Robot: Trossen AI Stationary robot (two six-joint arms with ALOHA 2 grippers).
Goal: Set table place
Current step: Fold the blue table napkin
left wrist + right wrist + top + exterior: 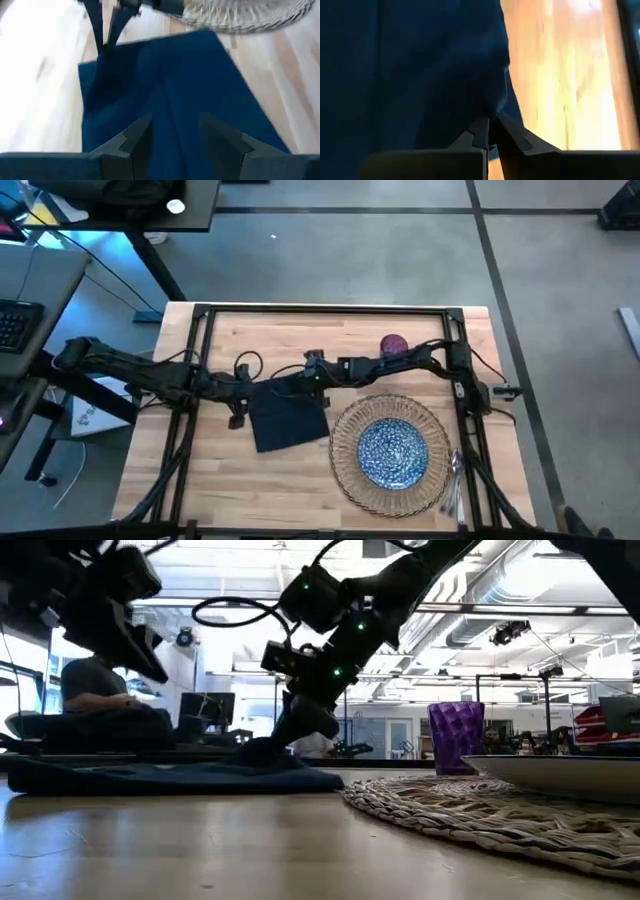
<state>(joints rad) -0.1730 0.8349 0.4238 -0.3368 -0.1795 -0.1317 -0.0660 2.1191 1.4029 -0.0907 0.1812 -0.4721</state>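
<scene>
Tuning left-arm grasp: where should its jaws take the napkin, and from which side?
The napkin lies flat on the table, so I'd pinch its bare left edge from above. The right gripper is shut on the far corner, and the wicker mat crowds the right side. The left gripper is open over it.

The left hand hovers low over the dark navy napkin, its two dark fingers parted with blue cloth showing in the gap between them. The napkin lies flat on the light wooden desk, with a soft fold running along its length. At the napkin's far corner the right hand comes down with its thin fingers close together on the cloth's edge, and just beyond the napkin the rim of the woven wicker mat shows.
</scene>
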